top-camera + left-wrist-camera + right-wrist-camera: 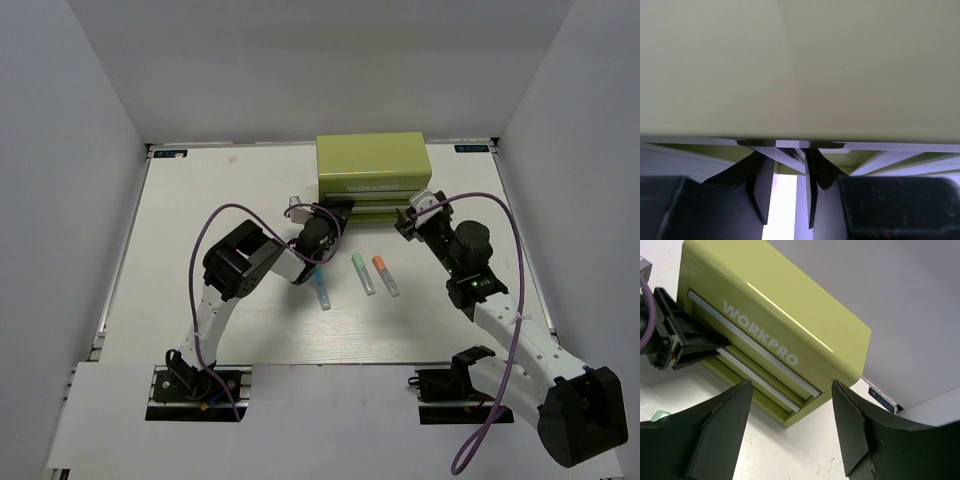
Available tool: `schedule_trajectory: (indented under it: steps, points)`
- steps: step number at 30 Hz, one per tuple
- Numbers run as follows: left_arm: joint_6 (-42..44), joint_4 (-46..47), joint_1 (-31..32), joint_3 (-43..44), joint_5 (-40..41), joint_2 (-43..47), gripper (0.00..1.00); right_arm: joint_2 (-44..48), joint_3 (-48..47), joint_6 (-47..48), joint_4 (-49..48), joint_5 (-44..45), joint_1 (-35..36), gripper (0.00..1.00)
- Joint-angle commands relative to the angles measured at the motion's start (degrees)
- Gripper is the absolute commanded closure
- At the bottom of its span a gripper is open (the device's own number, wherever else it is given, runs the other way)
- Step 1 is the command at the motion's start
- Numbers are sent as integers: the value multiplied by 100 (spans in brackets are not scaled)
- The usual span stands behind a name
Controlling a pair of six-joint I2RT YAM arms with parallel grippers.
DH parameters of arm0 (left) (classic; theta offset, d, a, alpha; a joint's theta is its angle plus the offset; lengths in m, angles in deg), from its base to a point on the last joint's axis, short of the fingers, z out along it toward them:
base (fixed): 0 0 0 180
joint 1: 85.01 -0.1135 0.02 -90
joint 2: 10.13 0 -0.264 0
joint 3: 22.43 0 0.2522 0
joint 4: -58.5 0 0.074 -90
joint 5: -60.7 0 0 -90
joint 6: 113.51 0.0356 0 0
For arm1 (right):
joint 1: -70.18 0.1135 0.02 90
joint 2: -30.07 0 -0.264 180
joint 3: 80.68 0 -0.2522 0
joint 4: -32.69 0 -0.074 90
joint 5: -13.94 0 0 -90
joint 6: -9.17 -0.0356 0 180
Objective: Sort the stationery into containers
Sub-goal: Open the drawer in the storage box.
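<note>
The olive-green tool chest (370,165) stands at the back centre with both drawers closed; it also shows in the right wrist view (790,305). My left gripper (335,212) is at the left end of its front, its fingers closed narrowly on a pale drawer handle (790,144); the chest front (800,65) fills the left wrist view. My right gripper (420,210) is open and empty just off the chest's front right corner. Three stubby markers lie in front of the chest: blue-capped (322,290), green-capped (362,272), orange-capped (385,275). No thin pens are in view.
White walls close in the table (200,300) at the back and both sides. The left arm's purple cable (215,225) loops over the left half. The right arm's cable (505,215) arcs to the right of the chest.
</note>
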Motion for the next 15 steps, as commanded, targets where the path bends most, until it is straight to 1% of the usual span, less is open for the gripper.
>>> schedule_trajectory:
  steps: [1,3,6,15]
  points:
    - [198,-173,-60,111,158,-52,76,-237,-591,-198,-104,-60,-14,29]
    - [198,-94,-60,111,158,-52,87,-492,-785,-268,-113,-78,-22,29]
    - [198,11,-60,-91,53,-52,99,-791,-1092,-348,-139,-104,-31,29]
    - [198,248,1,-513,-114,53,100,-1861,-2059,-418,115,-165,-22,29]
